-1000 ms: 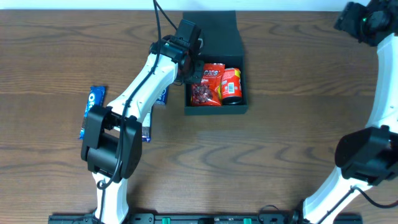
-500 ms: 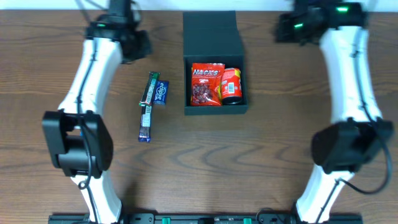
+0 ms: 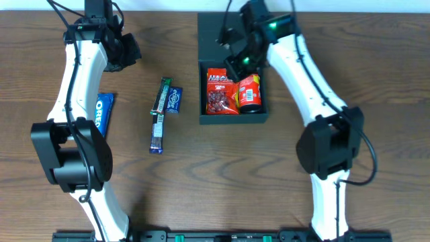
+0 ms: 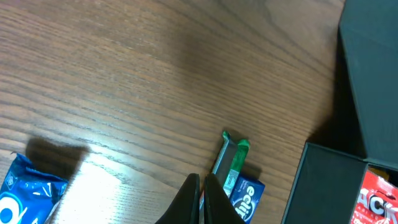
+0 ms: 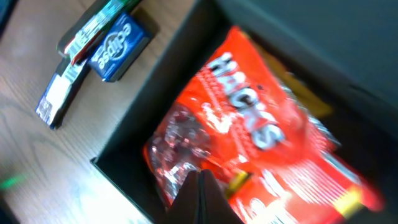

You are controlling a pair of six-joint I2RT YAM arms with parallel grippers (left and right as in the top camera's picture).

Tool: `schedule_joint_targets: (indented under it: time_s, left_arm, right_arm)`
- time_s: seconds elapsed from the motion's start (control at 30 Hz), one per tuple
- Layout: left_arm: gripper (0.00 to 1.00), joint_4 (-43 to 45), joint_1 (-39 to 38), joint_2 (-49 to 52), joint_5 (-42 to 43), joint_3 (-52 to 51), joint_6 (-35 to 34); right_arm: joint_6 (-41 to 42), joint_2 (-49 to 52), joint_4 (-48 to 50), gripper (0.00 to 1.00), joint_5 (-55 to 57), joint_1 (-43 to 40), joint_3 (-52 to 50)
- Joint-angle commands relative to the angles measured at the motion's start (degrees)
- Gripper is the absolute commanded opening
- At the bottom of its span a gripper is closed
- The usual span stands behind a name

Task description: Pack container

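Two snacks sit in your box [image 3: 232,119] at the table's [image 3: 222,175] far middle: red bag [image 3: 219,93] and red can [image 3: 250,92] side by side; lid flap open. Your right gripper [image 5: 200,190] hangs over the bag, jaws pinched together, empty; your left gripper [image 4: 200,198] hangs over bare wood, jaws closed, empty; Oreo pack [image 3: 102,113] and gum packs [image 3: 164,97] lie left of the box.

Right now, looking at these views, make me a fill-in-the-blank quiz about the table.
In the box, beside the can, lies a red bag marked ___.
The Oreo pack lies on the ___, outside the box.
The right claw hangs over the bag with jaws ___.
Missing words: Hacks; table; shut.
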Motion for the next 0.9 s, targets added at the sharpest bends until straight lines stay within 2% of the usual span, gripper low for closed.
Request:
schedule_joint_targets:
  time_s: [0.0,0.53,0.7,0.87]
  left_arm:
    - [0.06,-0.26,0.07,-1.33,0.46,0.76,1.70]
    - [0.06,-0.59,0.07,-1.33,0.48,0.76,2.36]
    - [0.06,-0.66,0.07,-1.31,0.48,0.76,2.36]
    - [0.06,-0.66,0.07,-1.33,0.48,0.76,2.34]
  right_arm:
    - [-1.53,3.89,0.04,0.01,-0.87,2.08,0.00]
    - [1.11,11.41,4.09,0.02,-1.27,4.79,0.00]
    - [6.82,11.87,4.00,0.01,8.00,4.76,0.00]
    - [9.88,11.87,3.19,0.01,12.70,4.59,0.00]
